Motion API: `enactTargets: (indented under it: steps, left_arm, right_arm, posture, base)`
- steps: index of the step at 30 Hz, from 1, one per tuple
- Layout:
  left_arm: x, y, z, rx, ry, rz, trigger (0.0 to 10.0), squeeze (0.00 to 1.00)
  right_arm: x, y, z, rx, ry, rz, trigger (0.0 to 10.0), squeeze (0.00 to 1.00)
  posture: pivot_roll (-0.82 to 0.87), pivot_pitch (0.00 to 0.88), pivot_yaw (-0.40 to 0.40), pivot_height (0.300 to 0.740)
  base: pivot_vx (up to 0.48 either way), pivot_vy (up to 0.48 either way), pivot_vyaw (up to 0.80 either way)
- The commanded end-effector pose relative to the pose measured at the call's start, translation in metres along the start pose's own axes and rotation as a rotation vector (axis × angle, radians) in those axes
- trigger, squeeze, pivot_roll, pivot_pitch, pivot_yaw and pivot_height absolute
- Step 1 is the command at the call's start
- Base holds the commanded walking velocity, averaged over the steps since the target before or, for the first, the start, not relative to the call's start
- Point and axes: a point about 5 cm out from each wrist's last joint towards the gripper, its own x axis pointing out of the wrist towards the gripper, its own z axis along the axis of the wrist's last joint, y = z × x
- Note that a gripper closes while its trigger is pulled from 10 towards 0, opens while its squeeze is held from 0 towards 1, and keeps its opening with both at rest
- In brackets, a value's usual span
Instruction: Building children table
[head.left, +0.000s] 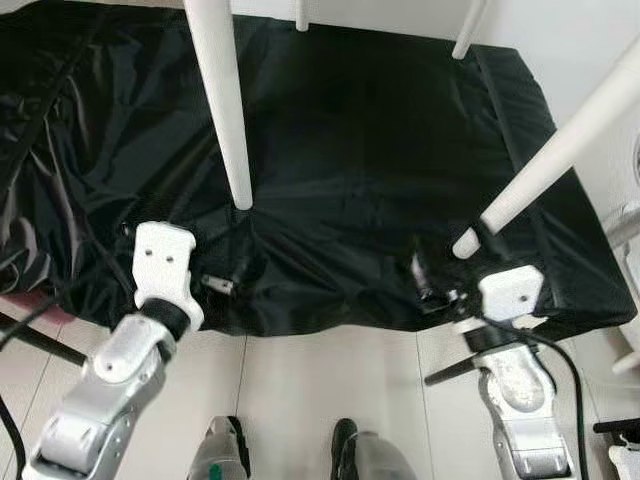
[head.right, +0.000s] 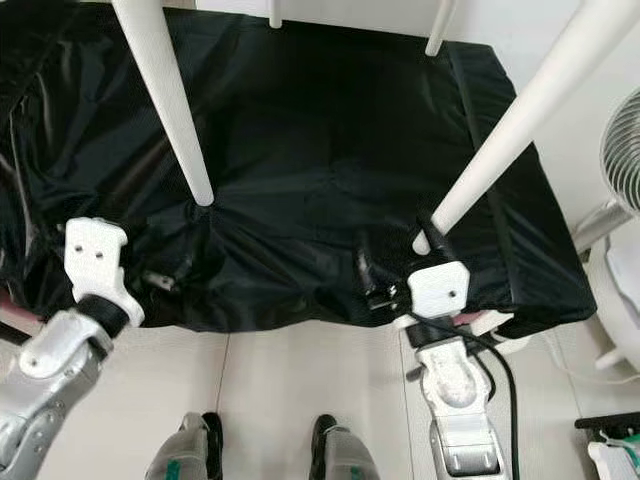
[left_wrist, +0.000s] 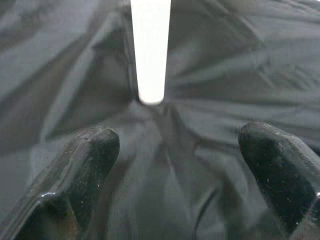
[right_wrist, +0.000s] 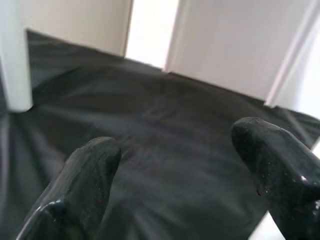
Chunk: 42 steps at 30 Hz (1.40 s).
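Glossy black cover (head.left: 380, 150), creased, with grey sheen on the folds. Plain white table legs (head.left: 225, 100) at 11, 12, 1 and 3 o'clock. Silver arms with white wrist housings and black fingers (left_wrist: 85, 165). Pale cream floor tiles (head.left: 300, 400). Possibly pink at 8 o'clock, too dim to confirm.

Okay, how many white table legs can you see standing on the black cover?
4: near-left leg ahead of the left gripper, near-right leg by the right gripper, two far legs at the back.

Domestic room. Evidence: pale tiled floor (head.left: 320, 380), white wall (head.right: 610, 110), a standing fan (head.right: 622, 150), and a bed-like platform under black sheeting (head.left: 350, 150) bearing white furniture legs (head.left: 225, 100).
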Motion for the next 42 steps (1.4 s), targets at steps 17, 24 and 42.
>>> enactTargets:
  steps: [17, 24, 42]
  left_arm:
    - [-0.016, -0.025, -0.051, 0.111, 0.059, -0.411, 10.0, 0.0]
    - [-0.034, -0.03, -0.076, 0.094, 0.148, -0.539, 10.0, 0.0]
    - [-0.052, -0.019, -0.168, 0.012, 0.47, -0.48, 10.0, 0.0]
  right_arm:
    - [-0.033, 0.026, -0.033, 0.027, 0.063, 0.291, 10.0, 0.0]
    - [-0.051, 0.033, -0.048, 0.164, 0.176, 0.421, 10.0, 0.0]
    - [-0.103, 0.037, -0.128, 0.442, 0.662, 0.606, 10.0, 0.0]
  posture:
    - [0.1, 0.094, -0.03, 0.74]
    - [0.1, 0.094, -0.03, 0.74]
    - [0.12, 0.091, -0.04, 0.74]
  base:
    - [0.0, 0.0, 0.0]
    - [0.0, 0.0, 0.0]
    - [0.0, 0.0, 0.0]
